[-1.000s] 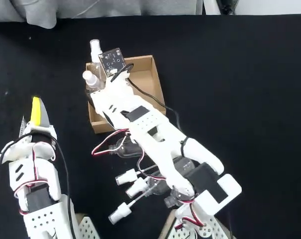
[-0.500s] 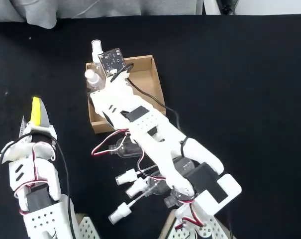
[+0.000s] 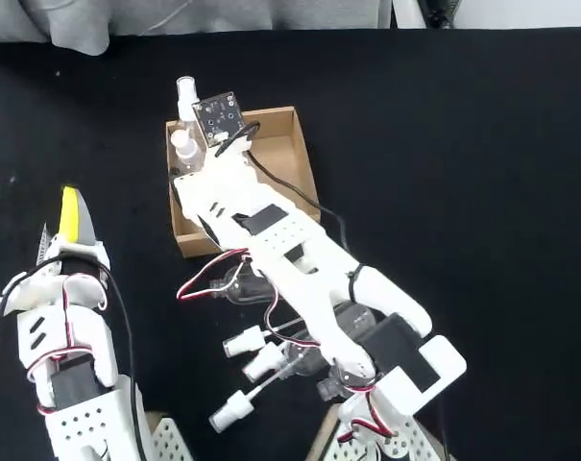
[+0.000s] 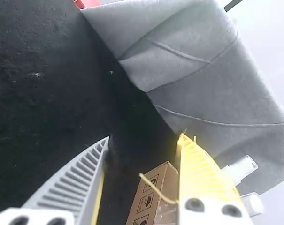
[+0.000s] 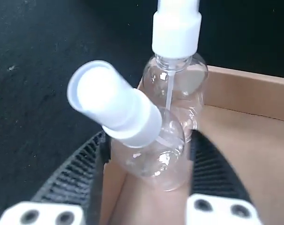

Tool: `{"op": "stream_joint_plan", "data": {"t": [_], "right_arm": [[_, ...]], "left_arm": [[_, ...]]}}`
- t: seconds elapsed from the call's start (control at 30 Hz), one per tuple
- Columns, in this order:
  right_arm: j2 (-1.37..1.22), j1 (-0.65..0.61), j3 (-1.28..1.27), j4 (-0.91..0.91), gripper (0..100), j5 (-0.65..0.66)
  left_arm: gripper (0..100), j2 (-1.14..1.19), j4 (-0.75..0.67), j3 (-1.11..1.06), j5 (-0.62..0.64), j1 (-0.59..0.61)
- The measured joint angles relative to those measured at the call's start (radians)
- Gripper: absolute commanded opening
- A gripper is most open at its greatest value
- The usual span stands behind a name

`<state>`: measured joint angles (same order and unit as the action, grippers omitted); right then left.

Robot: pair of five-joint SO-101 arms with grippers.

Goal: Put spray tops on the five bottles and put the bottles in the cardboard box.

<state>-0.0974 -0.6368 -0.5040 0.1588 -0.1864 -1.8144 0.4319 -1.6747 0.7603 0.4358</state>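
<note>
Since a second ago the released bottle (image 5: 146,140) has swung its white top inward, from over the cardboard box's (image 3: 288,154) wall on the left arm's side to above the box's inside, and now stands straighter.

That wall and the far corner are crowded: a second bottle (image 5: 177,77), upright with its spray top on, stands in the far corner, and the released bottle leans against it. The rest of the box floor lies bare on the side away from the left arm, and beyond that wall the black table (image 3: 463,144) is open.

The right arm stretches from its base across the box's near wall, its wrist over the box. The right gripper (image 3: 190,165) is opening and has let go of the bottle between its dark fingers, the bottle tilted with its top on. The left arm sits well apart from the box, and the left gripper (image 4: 144,140) is spread with nothing between its fingers, pointed toward the box and a grey cloth (image 4: 193,70) beyond.

Just outside the box's near wall a clear bottle (image 3: 234,286) lies under the right arm, and farther out three loose spray tops (image 3: 244,341) lie on the table.
</note>
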Motion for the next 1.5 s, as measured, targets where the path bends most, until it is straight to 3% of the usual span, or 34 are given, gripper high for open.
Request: {"op": "stream_joint_plan", "data": {"t": [1.07, 1.5], "right_arm": [[-0.006, 0.000, 0.000, 0.041, 33.2, 0.044], [0.052, 0.000, 0.026, 0.276, 33.3, 0.046]], "left_arm": [[21, 0.000, 0.000, 0.000, 0.000, 0.000], [21, 0.000, 0.000, 0.000, 0.000, 0.000]]}}
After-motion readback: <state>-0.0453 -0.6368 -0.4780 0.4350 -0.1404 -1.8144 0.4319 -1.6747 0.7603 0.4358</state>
